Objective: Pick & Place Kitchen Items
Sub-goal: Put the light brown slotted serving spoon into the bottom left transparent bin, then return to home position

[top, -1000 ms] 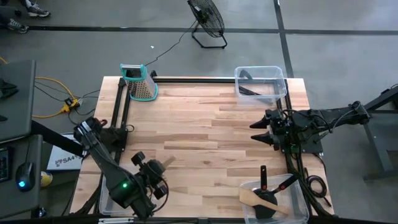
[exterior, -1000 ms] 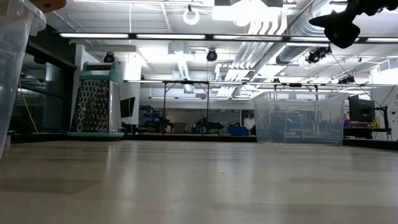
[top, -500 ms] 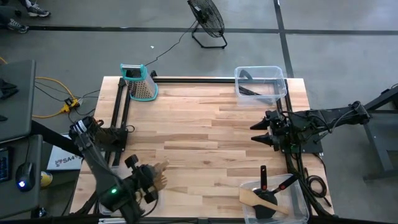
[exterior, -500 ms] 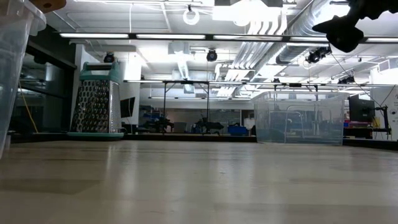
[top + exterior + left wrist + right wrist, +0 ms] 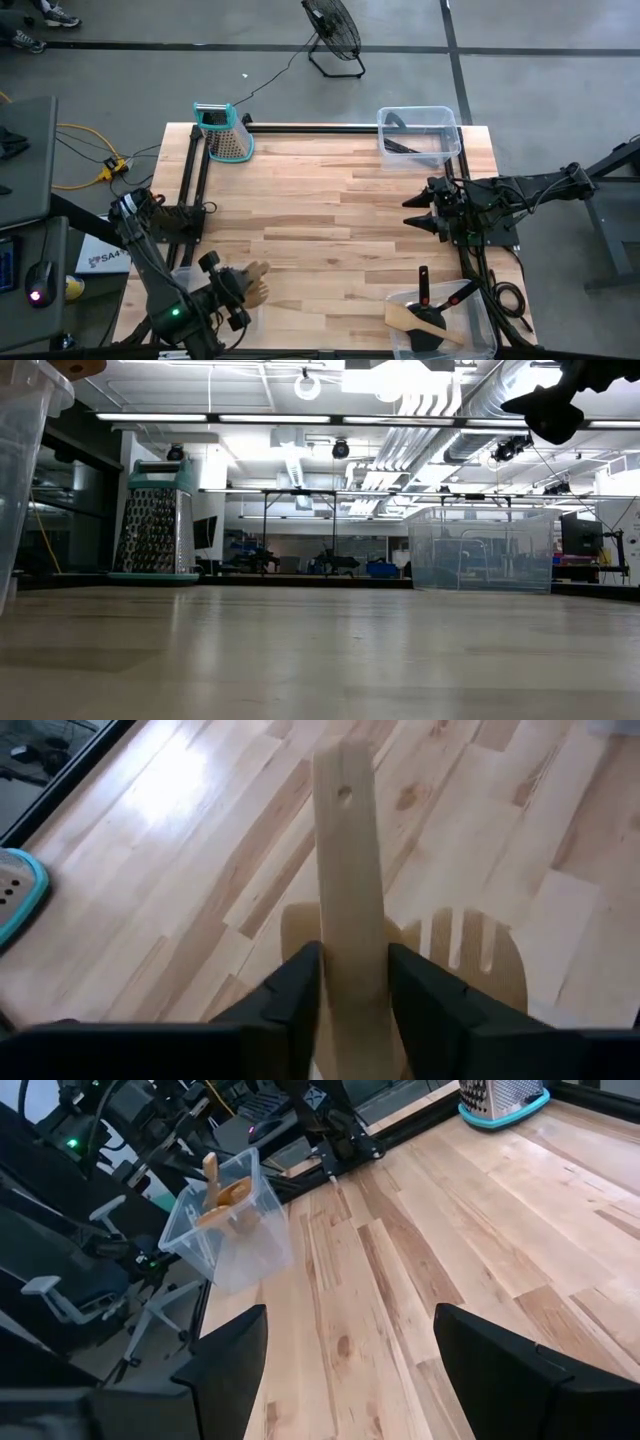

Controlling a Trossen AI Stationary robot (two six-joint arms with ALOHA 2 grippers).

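Note:
My left gripper (image 5: 238, 290) (image 5: 352, 995) hangs over a clear bin (image 5: 228, 1230) (image 5: 182, 274) at the table's near left corner. It is shut on a pale flat wooden spatula handle (image 5: 345, 860) with a hole near its end. Below it in the bin lie other wooden utensils, among them a slotted turner (image 5: 470, 955). My right gripper (image 5: 412, 212) (image 5: 350, 1380) waits open above the table's right side, with nothing between its fingers. My left gripper pinches the flat wooden handle by its two narrow edges (image 5: 350, 970), some way below the end with the hole. The fingers (image 5: 300, 985) slant down from the near left and lie across the handle. The spatula's lower part is hidden behind the fingers.
A box grater with a teal top (image 5: 228, 135) stands at the far left. A clear bin (image 5: 418, 135) holding a black tool sits at the far right. Another bin (image 5: 445, 320) with a wooden spatula and black tools sits at the near right. Bare wood lies between them.
My left gripper has swung toward the table's left edge with the wooden spatula and has kept its height over the near left bin. The spatula has travelled with it.

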